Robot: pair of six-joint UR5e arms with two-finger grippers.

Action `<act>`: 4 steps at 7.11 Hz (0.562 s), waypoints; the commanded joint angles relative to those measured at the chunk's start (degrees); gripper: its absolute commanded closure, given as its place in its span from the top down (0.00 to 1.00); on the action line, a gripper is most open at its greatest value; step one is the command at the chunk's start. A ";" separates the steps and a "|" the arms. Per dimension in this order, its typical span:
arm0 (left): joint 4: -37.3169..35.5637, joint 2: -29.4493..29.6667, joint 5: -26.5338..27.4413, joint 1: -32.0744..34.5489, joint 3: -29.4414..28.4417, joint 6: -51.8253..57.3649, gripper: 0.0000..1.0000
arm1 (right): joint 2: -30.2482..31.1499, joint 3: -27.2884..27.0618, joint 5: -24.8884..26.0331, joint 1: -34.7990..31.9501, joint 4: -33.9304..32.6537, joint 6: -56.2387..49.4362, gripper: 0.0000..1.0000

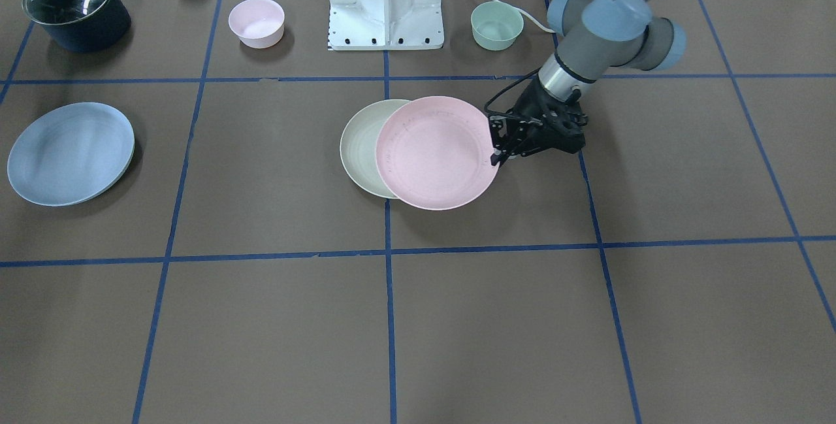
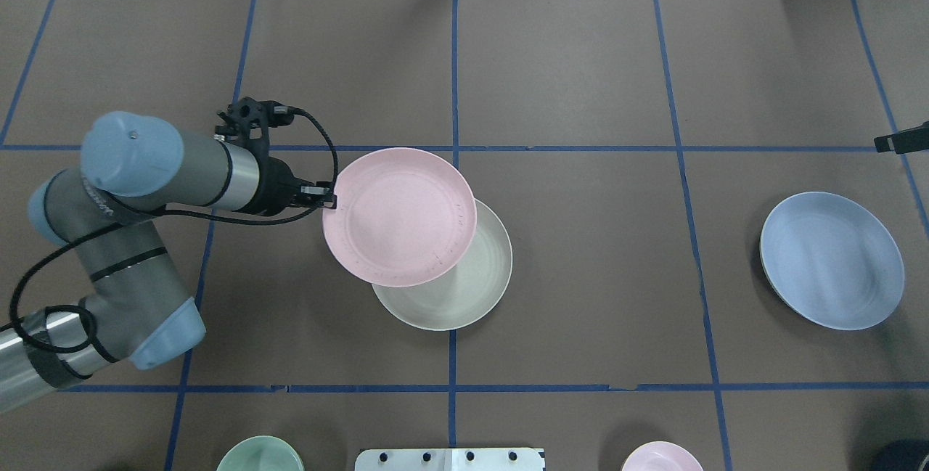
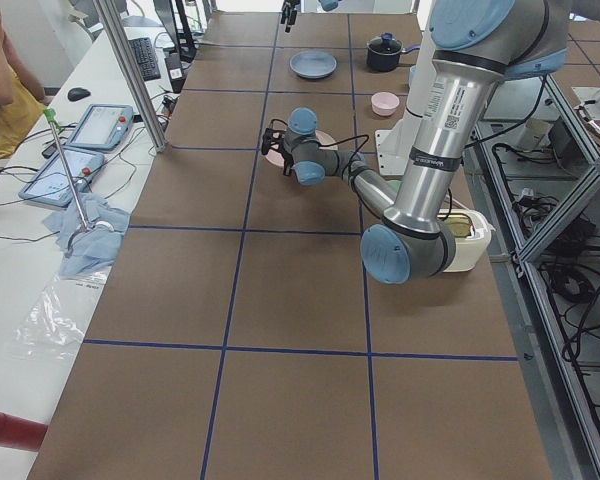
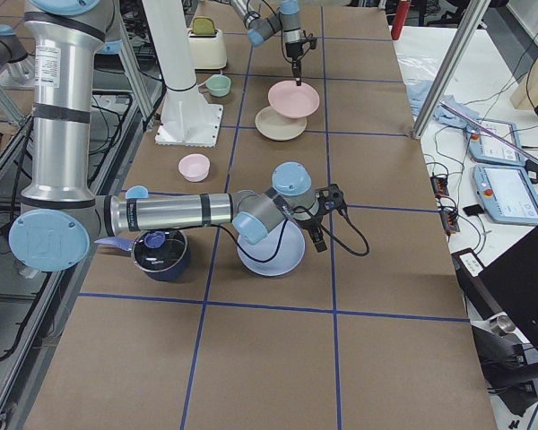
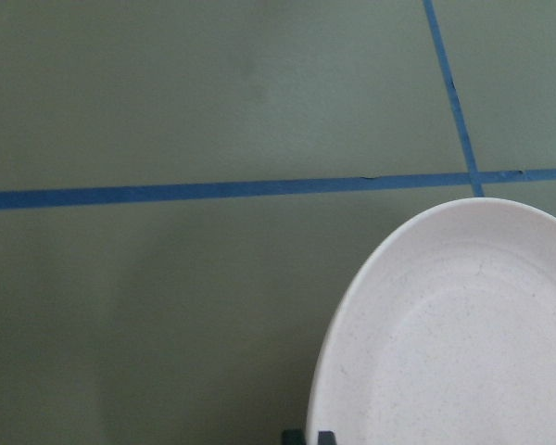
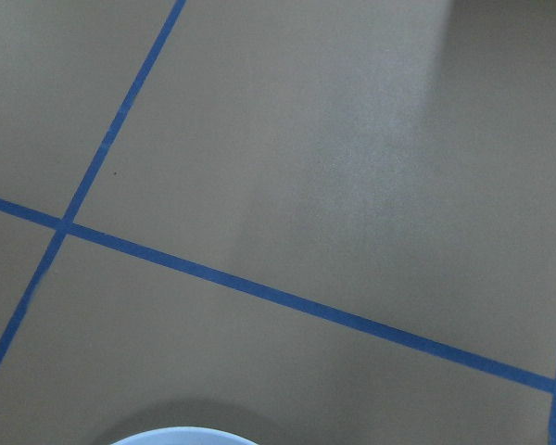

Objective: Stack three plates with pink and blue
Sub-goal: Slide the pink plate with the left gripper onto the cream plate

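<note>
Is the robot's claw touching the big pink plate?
Touching. The overhead view shows the left gripper clamped on the rim of the pink plate with no gap; the front-facing view agrees.

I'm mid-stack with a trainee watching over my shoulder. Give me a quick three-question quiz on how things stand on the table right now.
1. True or false: the pink plate lies centred on the cream plate.
2. The left gripper holds the pink plate: A) by its rim B) by its centre C) not at all.
3. Fill in: the plate lying apart from the other two is the ___ one.
Key: 1 false, it overlaps the cream plate off-centre. 2 A. 3 blue, the blue plate.
</note>
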State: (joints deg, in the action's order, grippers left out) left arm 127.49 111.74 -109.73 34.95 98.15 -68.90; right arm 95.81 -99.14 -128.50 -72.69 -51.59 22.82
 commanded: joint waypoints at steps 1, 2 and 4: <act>-0.13 2.43 1.53 -3.12 -1.38 -1.50 0.00 | -0.01 0.00 0.00 0.00 0.00 0.03 1.00; -0.13 2.86 3.02 -4.61 -1.38 -1.50 0.00 | -0.01 0.00 0.00 0.00 0.00 0.03 1.00; -0.13 2.87 3.47 -5.68 -1.38 -1.50 0.09 | -0.01 0.00 0.00 0.00 0.00 0.03 1.00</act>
State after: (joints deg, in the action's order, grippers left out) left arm 127.35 114.52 -106.62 29.92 96.83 -70.38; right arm 95.80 -99.14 -128.50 -72.69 -51.59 22.85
